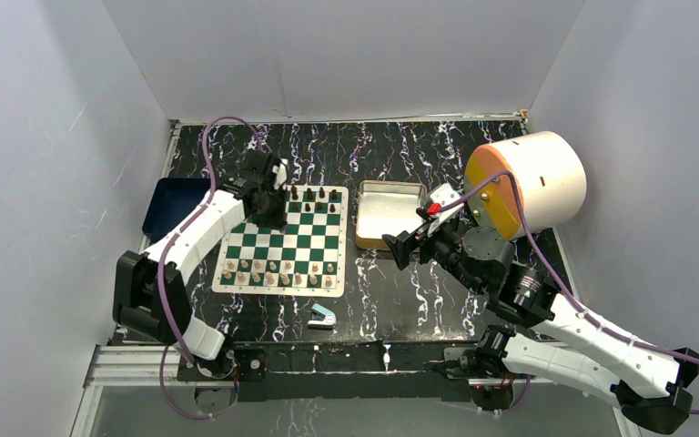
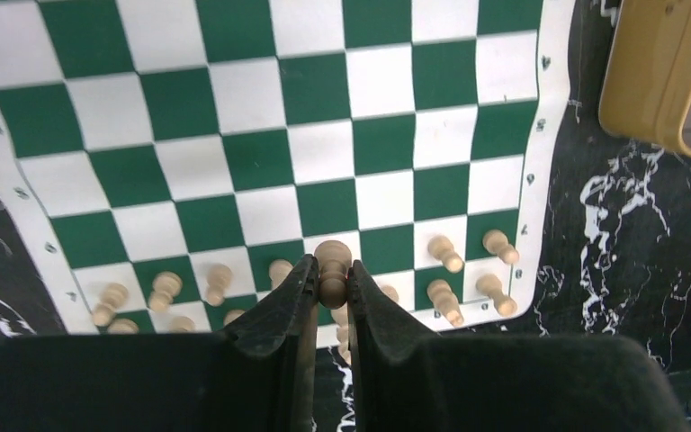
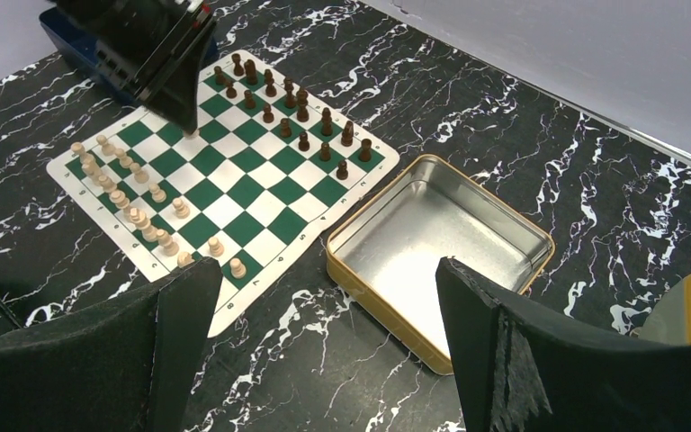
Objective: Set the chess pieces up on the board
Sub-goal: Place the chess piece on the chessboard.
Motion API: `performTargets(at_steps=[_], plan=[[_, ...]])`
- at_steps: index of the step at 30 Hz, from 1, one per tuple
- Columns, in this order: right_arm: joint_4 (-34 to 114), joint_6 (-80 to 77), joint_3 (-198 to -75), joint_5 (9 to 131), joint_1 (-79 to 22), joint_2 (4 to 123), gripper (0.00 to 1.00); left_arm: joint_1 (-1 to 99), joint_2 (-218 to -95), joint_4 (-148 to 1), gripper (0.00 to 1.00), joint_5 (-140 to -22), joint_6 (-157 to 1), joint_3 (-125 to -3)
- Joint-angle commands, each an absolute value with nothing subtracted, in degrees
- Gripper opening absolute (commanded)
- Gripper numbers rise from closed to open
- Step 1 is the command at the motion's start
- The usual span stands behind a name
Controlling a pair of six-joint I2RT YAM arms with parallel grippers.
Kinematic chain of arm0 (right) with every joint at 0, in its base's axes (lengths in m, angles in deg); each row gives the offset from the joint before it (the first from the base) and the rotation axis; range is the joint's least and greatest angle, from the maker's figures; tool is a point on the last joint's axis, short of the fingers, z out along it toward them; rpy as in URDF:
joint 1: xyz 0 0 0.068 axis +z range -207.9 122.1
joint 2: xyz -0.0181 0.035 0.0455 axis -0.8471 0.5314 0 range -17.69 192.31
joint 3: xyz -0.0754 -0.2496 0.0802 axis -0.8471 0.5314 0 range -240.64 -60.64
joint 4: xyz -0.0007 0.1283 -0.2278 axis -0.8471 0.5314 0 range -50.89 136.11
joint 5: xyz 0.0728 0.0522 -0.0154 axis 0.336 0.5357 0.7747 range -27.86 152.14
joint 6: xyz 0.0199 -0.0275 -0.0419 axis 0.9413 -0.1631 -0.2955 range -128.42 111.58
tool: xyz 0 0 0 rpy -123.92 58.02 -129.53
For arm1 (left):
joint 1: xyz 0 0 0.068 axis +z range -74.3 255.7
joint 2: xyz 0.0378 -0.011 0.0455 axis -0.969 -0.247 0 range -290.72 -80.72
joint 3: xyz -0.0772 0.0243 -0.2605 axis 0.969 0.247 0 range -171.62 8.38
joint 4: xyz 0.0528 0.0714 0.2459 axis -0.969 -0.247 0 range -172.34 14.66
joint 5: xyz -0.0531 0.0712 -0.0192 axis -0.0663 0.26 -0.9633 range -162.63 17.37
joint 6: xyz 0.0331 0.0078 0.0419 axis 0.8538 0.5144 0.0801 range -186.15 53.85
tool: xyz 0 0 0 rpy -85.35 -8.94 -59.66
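Placing step: the left gripper [image 2: 331,277] grasps a pale chess piece [image 2: 333,256] over the board [image 2: 261,162]. Next, it likely needs lowering onto its home square. The right gripper [image 3: 328,279] gapes, empty.

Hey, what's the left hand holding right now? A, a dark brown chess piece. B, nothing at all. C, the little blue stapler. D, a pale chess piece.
D: the left wrist view shows the left hand shut on a pale chess piece, whose rounded top pokes out between the tips.
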State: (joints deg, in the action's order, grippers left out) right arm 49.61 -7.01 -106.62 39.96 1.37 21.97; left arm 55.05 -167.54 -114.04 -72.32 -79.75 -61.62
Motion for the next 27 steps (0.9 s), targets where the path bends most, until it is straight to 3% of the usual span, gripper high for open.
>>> performTargets(at_steps=[1, 8, 27], plan=[[47.9, -7.8, -108.7, 38.7, 1.4, 21.1, 0.99, 51.3, -161.4, -110.3, 0.08, -69.9, -85.6, -56.1], [47.5, -7.9, -108.5, 39.1, 1.4, 21.4, 0.99, 46.3, -159.8, -105.7, 0.08, -68.3, -89.3, -49.2], [48.3, -7.1, -108.2, 38.8, 1.4, 20.8, 0.99, 40.9, -167.4, -100.7, 0.08, -65.1, -92.8, -44.3]])
